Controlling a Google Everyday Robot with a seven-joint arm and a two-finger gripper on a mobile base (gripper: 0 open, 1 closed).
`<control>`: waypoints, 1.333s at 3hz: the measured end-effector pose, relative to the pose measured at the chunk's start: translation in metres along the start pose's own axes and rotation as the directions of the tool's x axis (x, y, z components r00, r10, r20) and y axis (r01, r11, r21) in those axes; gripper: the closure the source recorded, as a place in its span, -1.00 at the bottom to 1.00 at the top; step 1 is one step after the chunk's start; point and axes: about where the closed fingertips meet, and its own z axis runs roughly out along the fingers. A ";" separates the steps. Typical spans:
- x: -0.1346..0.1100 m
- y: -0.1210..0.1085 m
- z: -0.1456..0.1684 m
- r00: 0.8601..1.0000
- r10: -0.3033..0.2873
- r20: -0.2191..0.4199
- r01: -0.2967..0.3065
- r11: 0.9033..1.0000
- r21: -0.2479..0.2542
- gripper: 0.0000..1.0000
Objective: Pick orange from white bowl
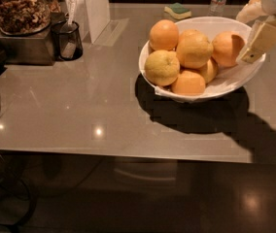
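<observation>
One white bowl (210, 94) sits on a grey counter (79, 110) and holds six round fruits, five orange-toned and one yellow. The orange (227, 47), deep-coloured and dimpled, lies at the bowl's right side near the rim. One gripper (254, 45) hangs over that rim just beside it; it is partly open.

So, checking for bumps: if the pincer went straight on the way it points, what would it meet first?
Likely the rightmost orange in the white bowl; the pincer, at its right rim, points down-left; depth unclear.
</observation>
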 end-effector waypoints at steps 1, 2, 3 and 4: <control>0.004 -0.005 0.017 1.000 0.016 0.012 -0.016 1.000 -0.027 -0.44; 0.002 -0.010 0.033 0.999 0.025 0.034 -0.024 0.999 -0.040 -0.40; -0.010 -0.018 0.044 0.998 0.003 0.055 0.000 0.999 -0.039 -0.40; -0.020 -0.024 0.055 0.998 -0.032 0.058 0.035 0.998 -0.046 -0.40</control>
